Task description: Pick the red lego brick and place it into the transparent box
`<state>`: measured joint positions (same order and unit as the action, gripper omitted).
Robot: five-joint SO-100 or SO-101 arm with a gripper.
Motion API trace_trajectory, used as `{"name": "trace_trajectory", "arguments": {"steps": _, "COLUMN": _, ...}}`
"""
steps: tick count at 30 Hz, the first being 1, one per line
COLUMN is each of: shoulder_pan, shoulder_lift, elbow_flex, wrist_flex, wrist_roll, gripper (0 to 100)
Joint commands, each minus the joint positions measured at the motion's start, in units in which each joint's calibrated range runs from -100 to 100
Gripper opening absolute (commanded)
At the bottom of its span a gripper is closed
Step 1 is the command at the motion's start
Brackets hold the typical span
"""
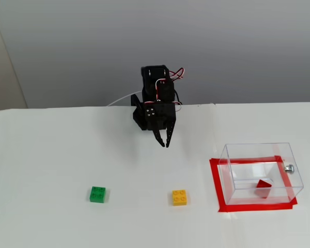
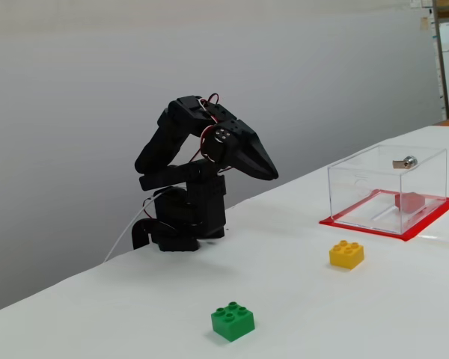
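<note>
Looking from the fingers [image 1: 164, 138], you find the red brick [image 1: 263, 187] well off to the right and toward the camera in a fixed view, already lying inside the box [image 1: 260, 173], so nothing of the task sits near them. They point down and forward just beside the arm's base, close together or a crack apart, and they carry nothing. The brick looks roughly cubic and tipped on a corner; I cannot make out a long axis. Nearer the fingers, yet still apart, lie the yellow brick [image 1: 179, 197] and the green brick [image 1: 97, 194] on the surface [image 1: 51, 155]. Judging by this, your placing is done. No brand, label or writing can be read anywhere.
</note>
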<state>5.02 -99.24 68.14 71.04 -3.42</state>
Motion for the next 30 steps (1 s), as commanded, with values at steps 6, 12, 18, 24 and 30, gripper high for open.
{"name": "trace_trajectory", "arguments": {"steps": 6, "shoulder_pan": 1.60, "shoulder_lift": -0.42, "elbow_flex": 7.36, "wrist_flex": -5.50, "wrist_roll": 0.24, "gripper": 2}}
{"name": "trace_trajectory", "arguments": {"steps": 12, "shoulder_pan": 3.07, "shoulder_lift": -0.42, "elbow_flex": 19.84, "wrist_flex": -14.81, "wrist_roll": 0.24, "gripper": 2}}
{"name": "trace_trajectory", "arguments": {"steps": 18, "shoulder_pan": 3.15, "shoulder_lift": -0.42, "elbow_flex": 26.80, "wrist_flex": -21.86, "wrist_roll": 0.24, "gripper": 2}}
{"name": "trace_trajectory", "arguments": {"steps": 24, "shoulder_pan": 2.93, "shoulder_lift": -0.42, "elbow_flex": 29.78, "wrist_flex": -22.39, "wrist_roll": 0.24, "gripper": 2}}
{"name": "trace_trajectory", "arguments": {"steps": 30, "shoulder_pan": 3.00, "shoulder_lift": -0.42, "elbow_flex": 30.69, "wrist_flex": -19.43, "wrist_roll": 0.24, "gripper": 2}}
